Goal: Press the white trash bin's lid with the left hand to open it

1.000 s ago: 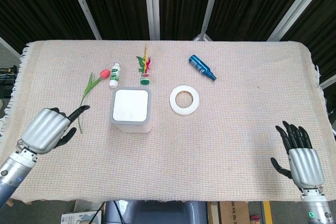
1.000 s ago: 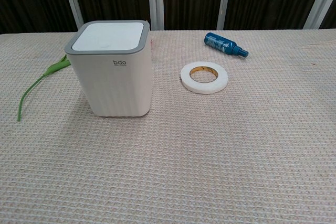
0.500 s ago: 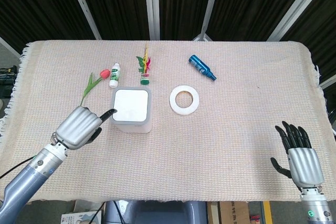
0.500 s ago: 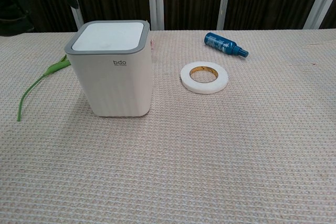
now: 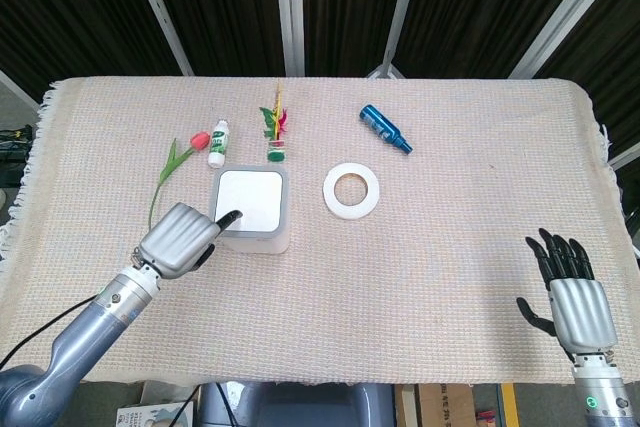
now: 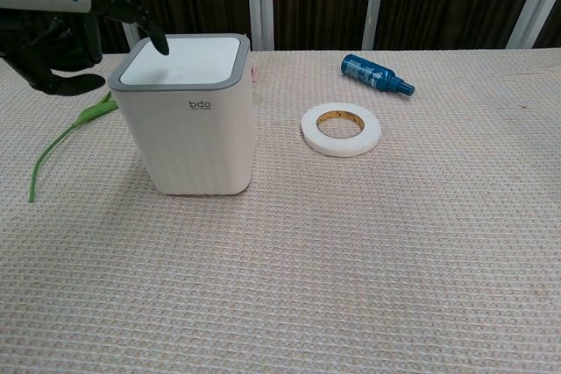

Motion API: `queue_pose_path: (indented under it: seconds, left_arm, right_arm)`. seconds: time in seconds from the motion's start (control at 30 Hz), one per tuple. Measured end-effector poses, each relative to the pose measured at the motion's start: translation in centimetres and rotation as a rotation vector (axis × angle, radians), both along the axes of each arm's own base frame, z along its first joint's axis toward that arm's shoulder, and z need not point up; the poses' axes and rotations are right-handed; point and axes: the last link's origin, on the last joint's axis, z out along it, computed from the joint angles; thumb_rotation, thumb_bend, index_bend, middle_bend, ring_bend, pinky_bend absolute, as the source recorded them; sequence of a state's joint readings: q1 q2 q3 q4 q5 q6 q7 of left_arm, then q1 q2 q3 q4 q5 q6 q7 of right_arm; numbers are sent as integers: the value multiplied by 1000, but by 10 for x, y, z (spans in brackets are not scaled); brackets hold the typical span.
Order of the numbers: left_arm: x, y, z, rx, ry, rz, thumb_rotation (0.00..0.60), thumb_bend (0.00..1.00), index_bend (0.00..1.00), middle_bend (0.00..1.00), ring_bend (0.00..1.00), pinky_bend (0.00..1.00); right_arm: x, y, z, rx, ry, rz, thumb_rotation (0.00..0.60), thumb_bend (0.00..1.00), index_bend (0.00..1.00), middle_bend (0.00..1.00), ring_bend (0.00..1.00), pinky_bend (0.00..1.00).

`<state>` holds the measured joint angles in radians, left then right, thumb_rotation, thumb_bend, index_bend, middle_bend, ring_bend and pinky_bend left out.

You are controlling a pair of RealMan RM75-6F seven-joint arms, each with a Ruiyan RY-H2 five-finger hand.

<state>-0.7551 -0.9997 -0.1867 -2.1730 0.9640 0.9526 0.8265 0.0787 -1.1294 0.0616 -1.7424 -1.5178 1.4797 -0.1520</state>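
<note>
Left of centre, the white trash bin (image 5: 250,210) is stood, lid closed, ringed by a tulip (image 5: 172,169), small bottle (image 5: 218,143) and tape roll (image 5: 352,190). One finger of the left hand (image 5: 183,239) (others curled, nothing held) is extended over the lid's near-left corner; the right hand (image 5: 572,297) is spread, empty.

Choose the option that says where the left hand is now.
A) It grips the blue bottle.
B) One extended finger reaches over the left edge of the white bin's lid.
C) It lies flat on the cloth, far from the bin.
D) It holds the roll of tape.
B: in the chest view the left hand has one finger stretched out over the left edge of the closed lid of the white trash bin.
</note>
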Motion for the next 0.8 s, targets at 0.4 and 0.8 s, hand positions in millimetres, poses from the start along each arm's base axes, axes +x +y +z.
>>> queue_pose_path:
  seconds: [0.4,0.8]
  left_arm:
    - [2,-2,-16,4,63,5,600,656,203,857,782,659]
    - [-2,-7,-23,-3,114,5,600,657,315,857,782,659]
  right_arm:
    - [-1,0,3,-7,-8,-3,600,268,121,19,0,0]
    - [0,0,2,-2,-11,3,600,268,121,19,0,0]
